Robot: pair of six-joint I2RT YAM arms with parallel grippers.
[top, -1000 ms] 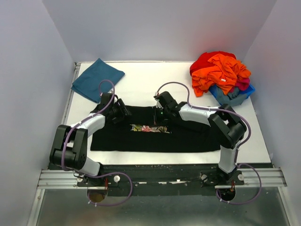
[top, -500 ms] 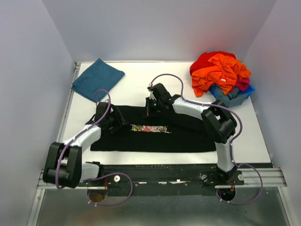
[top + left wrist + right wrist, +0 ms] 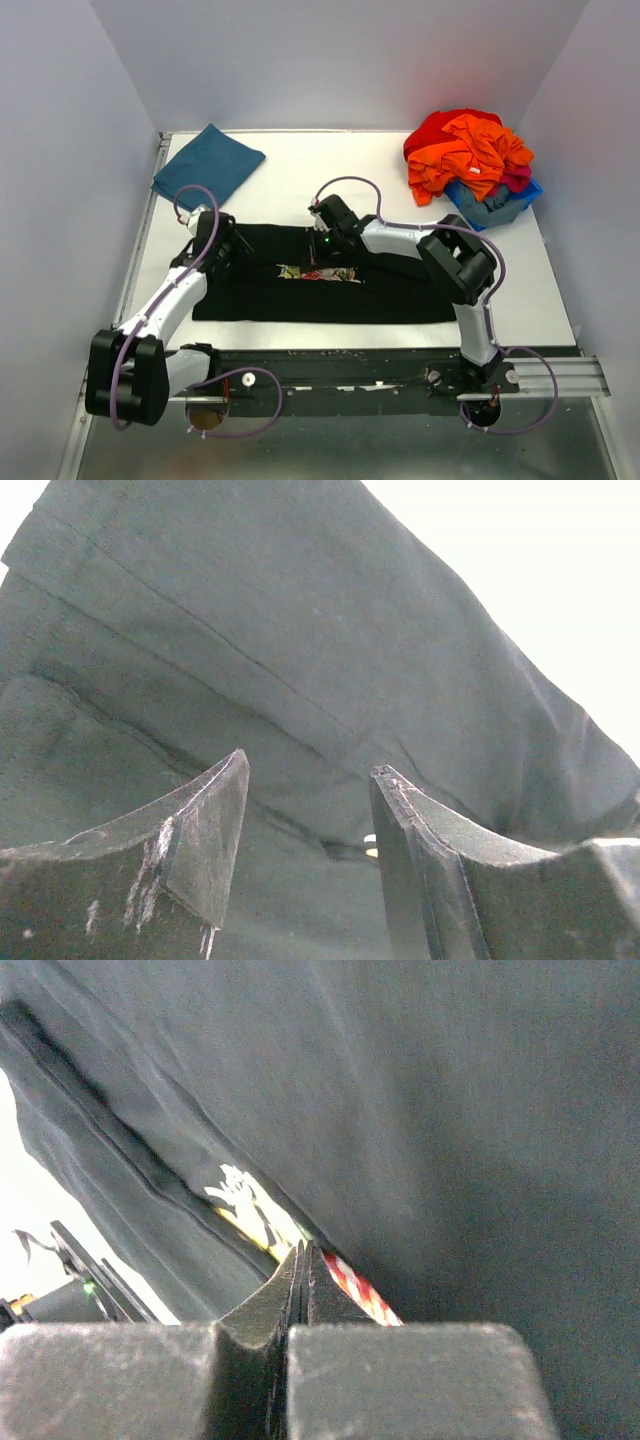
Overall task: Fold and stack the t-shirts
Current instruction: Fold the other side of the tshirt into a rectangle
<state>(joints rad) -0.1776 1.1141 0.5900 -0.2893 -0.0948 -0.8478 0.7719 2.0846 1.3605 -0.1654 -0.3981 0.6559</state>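
From above, the black t-shirt point(image 3: 330, 290) lies as a folded band on the bench point(image 3: 330, 180), with the teal-blue shirt point(image 3: 207, 168) folded far left. Left wrist: left jaws open over black cloth. Right wrist: right jaws closed by the floral print point(image 3: 250, 1215).

Soft, even light falls from above in the overhead view, so the white table point(image 3: 300, 180) reads bright and the arms cast only faint, short shadows. The black shirt point(image 3: 400, 295) swallows most detail, its folds barely visible. In the left wrist view the table is blown out to plain white, the shirt's seams stay fairly sharp, and the fingers point(image 3: 190, 850) of the left gripper point(image 3: 312, 765) look sharp. The right wrist view is dimmer; the cloth is smeared, and the floral print point(image 3: 250, 1210) is blurry.
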